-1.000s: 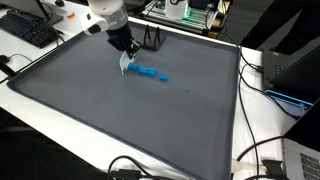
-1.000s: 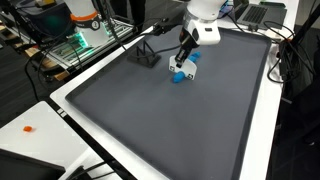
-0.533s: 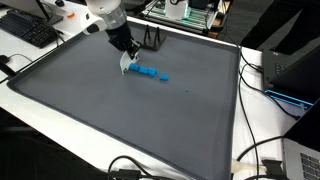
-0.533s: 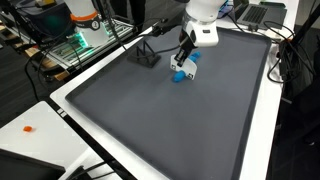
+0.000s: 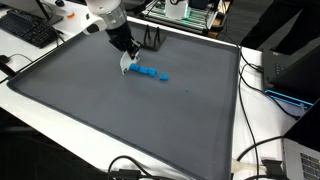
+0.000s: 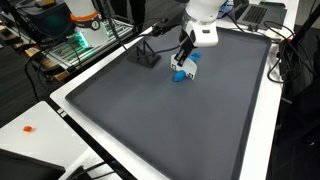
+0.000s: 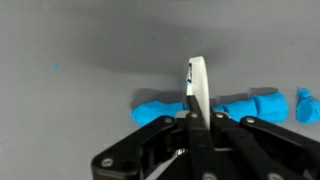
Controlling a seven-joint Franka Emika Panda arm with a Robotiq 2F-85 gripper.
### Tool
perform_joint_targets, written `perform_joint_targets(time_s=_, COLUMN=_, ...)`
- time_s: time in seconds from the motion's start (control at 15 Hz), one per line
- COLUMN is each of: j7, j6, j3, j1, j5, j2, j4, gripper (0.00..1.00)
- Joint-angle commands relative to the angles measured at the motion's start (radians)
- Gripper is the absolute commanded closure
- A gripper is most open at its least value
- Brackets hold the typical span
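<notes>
My gripper (image 7: 200, 118) is shut on a thin white blade-like tool (image 7: 197, 85) that stands on edge between the fingers. The tool's tip points down at a blue lumpy roll (image 7: 160, 107) lying on the grey mat (image 5: 120, 120). In the wrist view the blade crosses the roll's middle, with blue showing on both sides and a separate small blue piece (image 7: 306, 104) at the right end. In both exterior views the gripper (image 5: 127, 52) (image 6: 185, 58) hangs over one end of the blue roll (image 5: 153, 72) (image 6: 181, 75), with the white tool (image 5: 124, 66) below it. Whether the blade touches the roll is unclear.
A small black wire stand (image 5: 152, 40) (image 6: 146, 55) sits near the mat's far edge, close to the arm. A keyboard (image 5: 28, 30), cables (image 5: 262, 150) and a metal rack (image 6: 75, 40) surround the mat. A small orange object (image 6: 29, 128) lies on the white table.
</notes>
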Motion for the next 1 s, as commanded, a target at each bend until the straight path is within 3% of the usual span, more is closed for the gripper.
perform_joint_targets(time_s=0.0, j7=0.001, j6=-0.016, j3=0.021, j1=-0.016, j5=0.038, j2=-0.001, j4=-0.019, gripper=0.99)
perform_joint_targets(time_s=0.93, j7=0.003, j6=-0.081, j3=0.013, j1=-0.017, j5=0.036, j2=-0.009, j4=-0.051, gripper=0.99)
